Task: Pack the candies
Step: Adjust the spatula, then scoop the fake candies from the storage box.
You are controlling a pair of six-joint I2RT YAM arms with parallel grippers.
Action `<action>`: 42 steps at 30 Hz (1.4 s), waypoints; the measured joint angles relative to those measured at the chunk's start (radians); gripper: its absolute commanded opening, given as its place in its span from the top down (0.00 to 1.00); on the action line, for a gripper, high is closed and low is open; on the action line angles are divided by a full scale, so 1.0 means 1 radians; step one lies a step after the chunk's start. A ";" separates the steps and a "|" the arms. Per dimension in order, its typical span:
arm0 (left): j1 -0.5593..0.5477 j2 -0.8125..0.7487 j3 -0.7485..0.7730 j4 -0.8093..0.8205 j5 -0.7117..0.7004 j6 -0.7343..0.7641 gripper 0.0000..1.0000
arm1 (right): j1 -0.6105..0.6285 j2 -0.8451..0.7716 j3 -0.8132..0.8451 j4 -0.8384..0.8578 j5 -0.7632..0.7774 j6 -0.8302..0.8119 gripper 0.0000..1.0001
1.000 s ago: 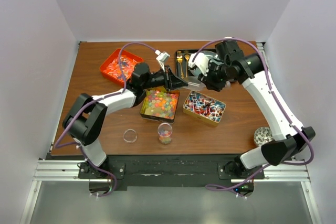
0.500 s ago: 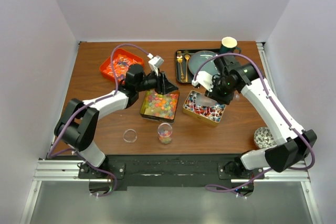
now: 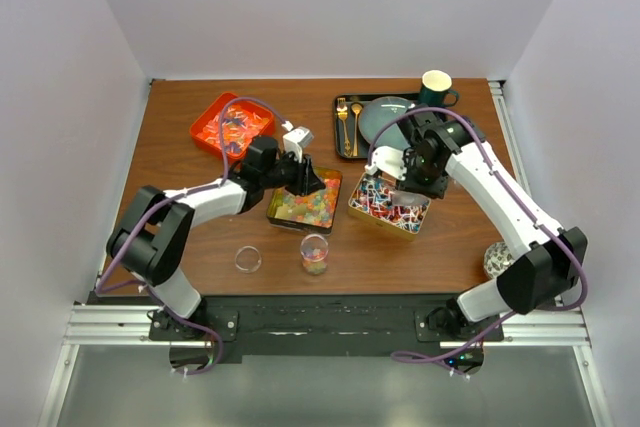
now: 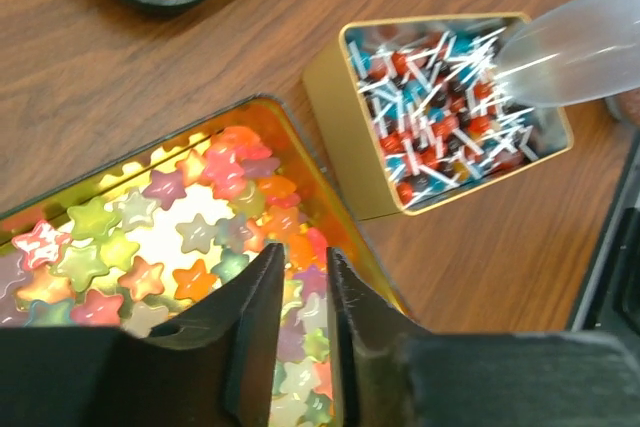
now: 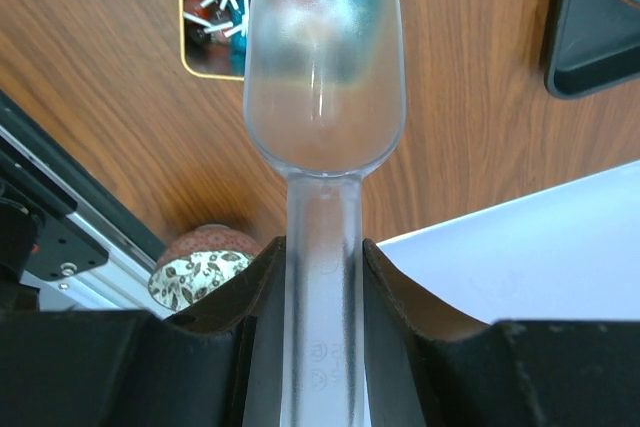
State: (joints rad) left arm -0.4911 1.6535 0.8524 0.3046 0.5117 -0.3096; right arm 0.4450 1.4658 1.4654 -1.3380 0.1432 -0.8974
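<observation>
Glossy star-shaped candies fill a gold tin. Red and blue lollipops with white sticks fill a second gold tin to its right. My left gripper hangs low over the star tin's far right part. Its jaws stand a narrow gap apart with nothing between them. My right gripper is shut on the handle of a clear plastic scoop, whose bowl is over the lollipops. A small jar partly filled with candies stands in front of the tins.
An empty glass dish sits left of the jar. A red tray is at the far left. A black tray holds gold cutlery and a plate, with a green mug behind. A patterned ball lies near right.
My right gripper has carried the scoop from beside my left gripper down over the lollipop tin. My left gripper has drawn back and lowered over the star tin.
</observation>
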 measured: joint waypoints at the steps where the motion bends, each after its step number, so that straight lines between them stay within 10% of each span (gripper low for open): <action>1: 0.000 0.013 0.000 0.000 -0.005 0.007 0.84 | 0.000 0.000 -0.005 0.000 0.008 -0.002 1.00; 4: 0.000 0.050 0.000 -0.004 -0.014 0.016 1.00 | 0.000 0.000 -0.023 -0.001 0.036 -0.005 1.00; 42: -0.029 0.224 0.046 0.057 0.060 0.023 1.00 | 0.067 0.231 -0.077 -0.002 0.344 -0.026 1.00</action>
State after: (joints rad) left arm -0.5198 1.8774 0.8982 0.3614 0.5720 -0.2871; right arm 0.5121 1.6966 1.3888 -1.3396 0.4877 -0.9234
